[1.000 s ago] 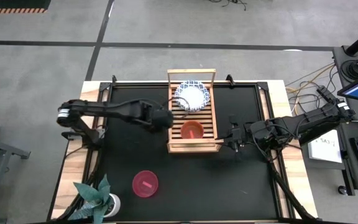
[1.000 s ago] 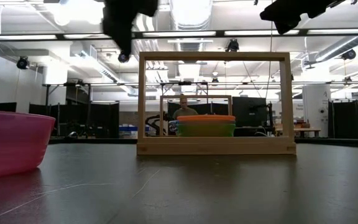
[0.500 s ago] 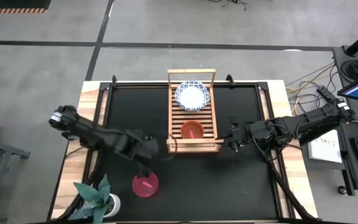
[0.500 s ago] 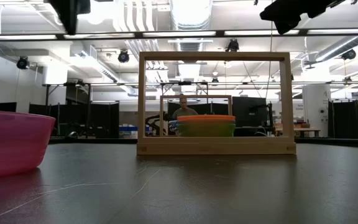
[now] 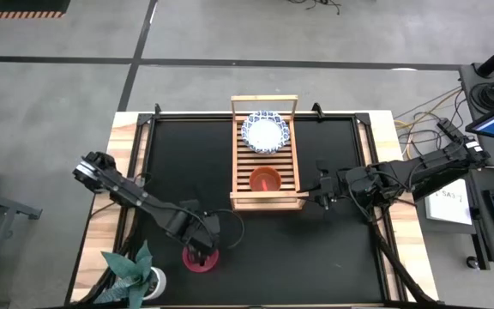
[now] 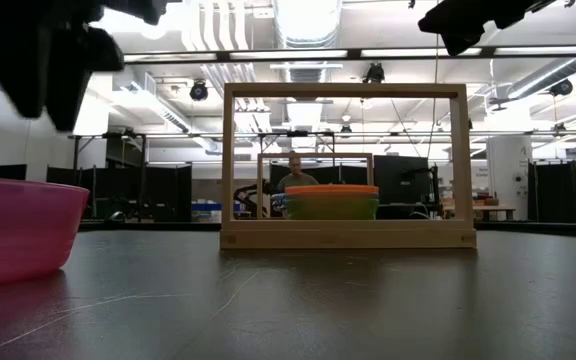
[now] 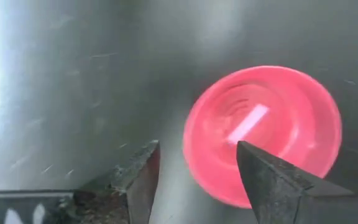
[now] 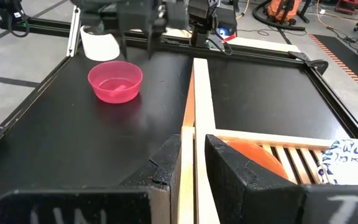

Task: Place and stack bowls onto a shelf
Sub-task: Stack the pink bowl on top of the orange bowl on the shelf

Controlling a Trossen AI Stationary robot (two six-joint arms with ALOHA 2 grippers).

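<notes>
The magenta bowl sits on its base on the black mat near the table's near-left corner. My left gripper hangs open above it, apart from its rim. The wooden shelf lies mid-table. A white bowl with a blue patterned rim rests on its far slats. An orange-red bowl rests on its near slats, stacked on a green one. My right gripper is at the shelf's near right corner. My right gripper has the shelf's near end rail between its two fingers, close to the rail's right end. It comes level from the table's right, with the fingers lying along the rail. The shelf stays flat on the mat.
A potted plant with a white pot stands at the near-left corner, close to the magenta bowl. Bare black mat stretches right of the bowl and near of the shelf. A person sits far behind the table.
My left gripper has swung away from the shelf's left side toward the table's near edge and come down over the magenta bowl. The bowls and the shelf have stayed where they were.
</notes>
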